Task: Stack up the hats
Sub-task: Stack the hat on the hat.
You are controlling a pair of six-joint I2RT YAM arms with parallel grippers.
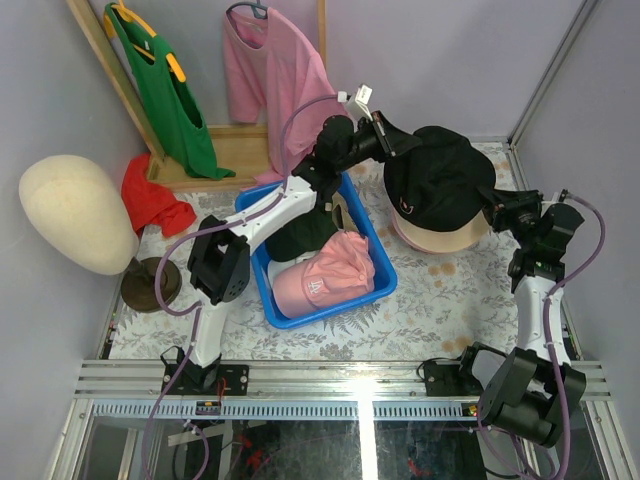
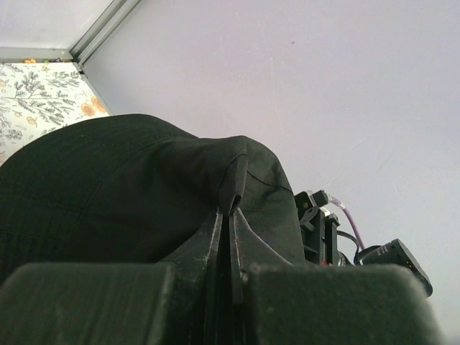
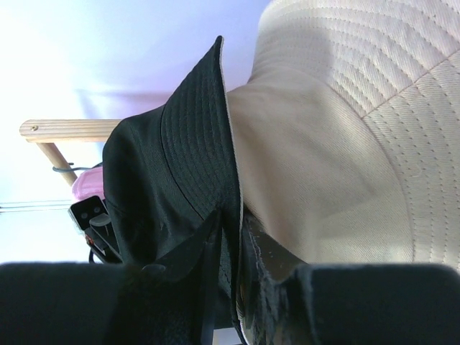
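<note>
Stacking looks mid-step to me: the soft black fabric bucket hat (image 1: 438, 175) hangs in the upper right of the overhead view, held between both arms directly over the tan stitched-brim fabric hat (image 1: 440, 240), which lies on the floral tablecloth (image 1: 440, 300). The left gripper (image 2: 230, 219) has its fingers pressed together on a pinched fold of black cloth at the hat's left edge. The right gripper (image 3: 228, 233) is clamped on the black brim at the opposite side, with the tan hat's crown just beside it in that wrist view. The black hat looks limp and loosely domed between the two holds (no stiffness in it at all). I can't tell whether it already touches the tan hat below. The next move, I'd say, calls for lowering both sides evenly so the crown settles centred on the tan one, then letting go together. In the blue plastic bin (image 1: 335, 310) at centre frame lie a pink baseball cap (image 1: 325, 275) and a dark hat (image 1: 295, 240), not yet stacked.
</note>
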